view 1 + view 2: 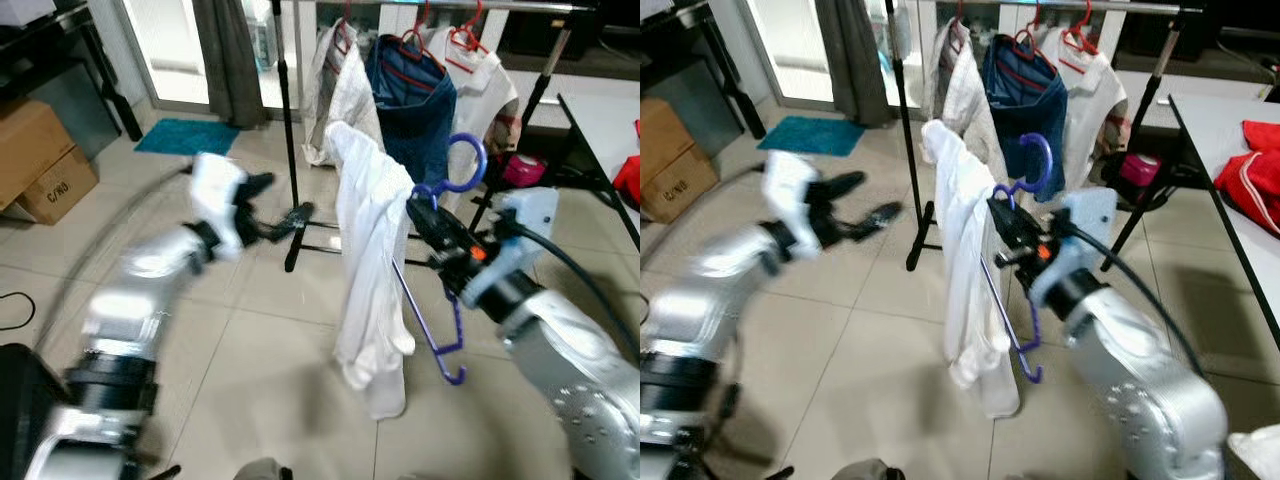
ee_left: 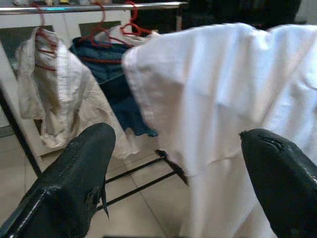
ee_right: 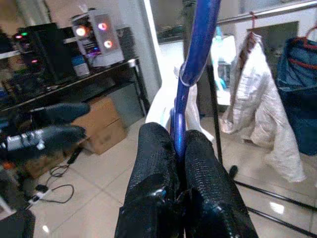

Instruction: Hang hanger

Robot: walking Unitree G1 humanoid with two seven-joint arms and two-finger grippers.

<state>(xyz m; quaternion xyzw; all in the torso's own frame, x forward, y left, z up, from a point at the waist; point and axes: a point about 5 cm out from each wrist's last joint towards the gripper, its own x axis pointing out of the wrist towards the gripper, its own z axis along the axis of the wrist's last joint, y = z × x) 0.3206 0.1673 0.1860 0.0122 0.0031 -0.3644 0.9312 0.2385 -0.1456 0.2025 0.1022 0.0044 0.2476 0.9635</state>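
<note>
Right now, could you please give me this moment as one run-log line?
right tool: shut on purple hanger | white shirt: draped on it | left tool: open, free | clothes rail: ahead

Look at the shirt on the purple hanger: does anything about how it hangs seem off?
Yes. The white shirt hangs bunched to one side of the purple hanger, leaving the other arm bare. The right gripper holds the hanger tilted.
</note>
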